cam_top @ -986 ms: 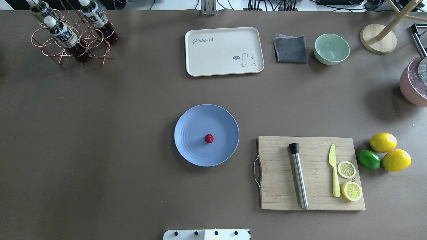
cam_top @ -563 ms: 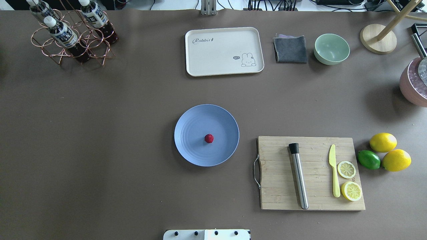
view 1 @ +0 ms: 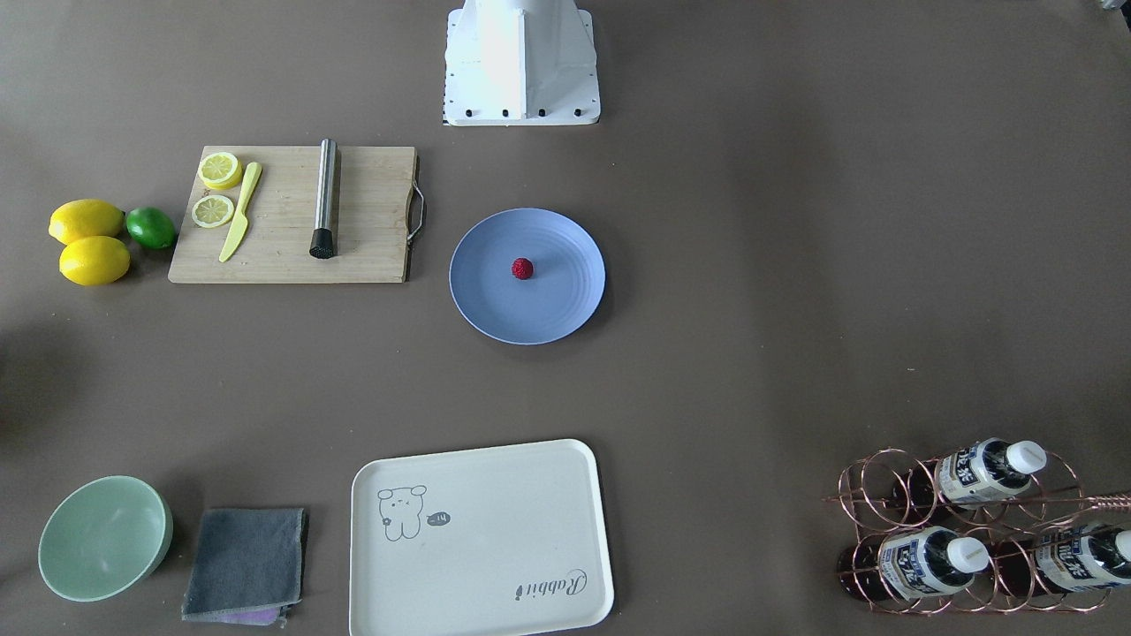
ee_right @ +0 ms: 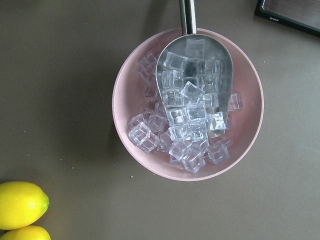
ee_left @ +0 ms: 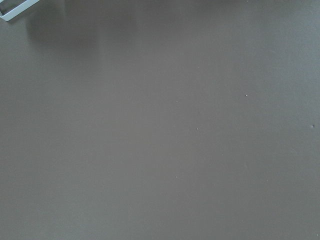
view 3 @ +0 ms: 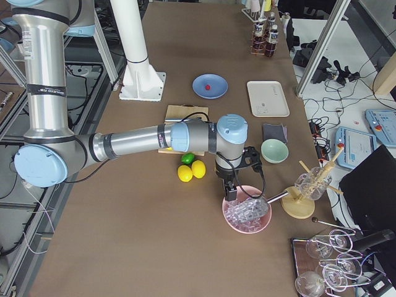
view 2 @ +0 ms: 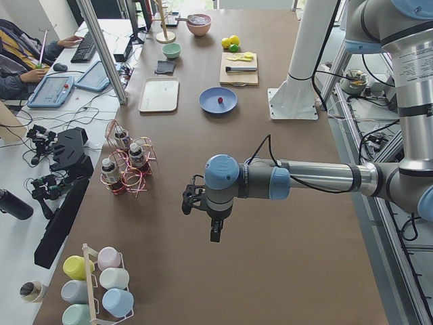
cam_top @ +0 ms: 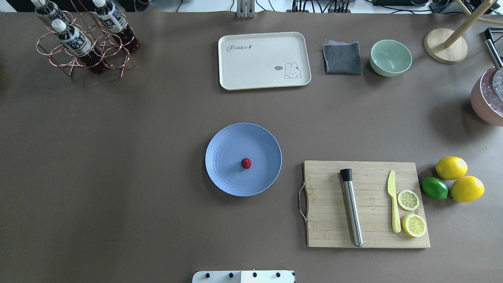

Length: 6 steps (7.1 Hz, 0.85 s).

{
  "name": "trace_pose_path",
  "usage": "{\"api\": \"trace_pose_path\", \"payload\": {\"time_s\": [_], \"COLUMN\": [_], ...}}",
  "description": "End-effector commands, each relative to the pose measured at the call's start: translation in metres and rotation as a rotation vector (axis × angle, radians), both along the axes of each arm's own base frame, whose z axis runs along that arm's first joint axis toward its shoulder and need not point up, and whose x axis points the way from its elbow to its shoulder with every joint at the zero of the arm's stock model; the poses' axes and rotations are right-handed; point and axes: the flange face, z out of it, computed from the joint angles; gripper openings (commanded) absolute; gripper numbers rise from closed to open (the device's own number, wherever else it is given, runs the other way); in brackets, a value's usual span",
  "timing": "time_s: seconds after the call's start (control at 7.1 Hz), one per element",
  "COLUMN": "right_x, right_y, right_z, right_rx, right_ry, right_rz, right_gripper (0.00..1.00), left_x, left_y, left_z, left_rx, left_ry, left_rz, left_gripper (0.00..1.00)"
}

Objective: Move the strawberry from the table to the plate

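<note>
Matte grey-brown table [cam_top: 118, 137]; strawberry [cam_top: 246, 163] ctr of plate [cam_top: 224, 173].

A white side desk [view 2: 20, 169] with a keyboard [view 2: 86, 46] stands beside an aluminium post [view 2: 103, 51], evenly lit.

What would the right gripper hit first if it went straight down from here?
Probably the ice-filled metal scoop in the pink bowl; the right gripper points down over it, though exact alignment is unclear.

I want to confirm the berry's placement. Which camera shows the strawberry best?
The overhead exterior view: the strawberry sits unobstructed near the middle of the plate. Front-facing shows it slightly smaller; both side views give a tiny red dot; wrist views miss it.
</note>
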Motion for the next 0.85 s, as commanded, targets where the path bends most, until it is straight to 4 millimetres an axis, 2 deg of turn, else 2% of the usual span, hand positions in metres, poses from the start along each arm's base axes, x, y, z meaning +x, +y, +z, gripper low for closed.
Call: {"api": "trace_pose_path", "payload": {"time_s": [0.0,0.14,0.42,0.56,0.7], "right_x": [0.000,0.000,-0.001,-0.010,-0.015], "right_y": [0.002,0.002,0.002,-0.002,-0.003], "right_z": [0.005,0.006,0.003,0.004,0.007], "right_rx": [-0.009,-0.011,-0.005,-0.005,-0.009], "right_ry": [0.005,0.005,0.002,0.005,0.020], "right_rz": [0.000,-0.001,0.000,-0.022,-0.035], "right_gripper": [1.00,1.00,1.00,1.00,1.00], "left_x": [-0.005,-0.007,-0.008,-0.008,-0.015], "left_y": [-0.001,-0.005,-0.005,-0.008,0.000], "left_z": [-0.003,0.000,-0.007,-0.011,-0.024], "left_rx": [0.010,0.006,0.025,0.029,0.053], "left_ry": [-0.022,-0.069,-0.062,-0.062,-0.037], "left_rz": [-0.011,-0.014,-0.011,-0.018,-0.036], "left_gripper": [0.97,0.97,0.97,0.97,0.97]}}
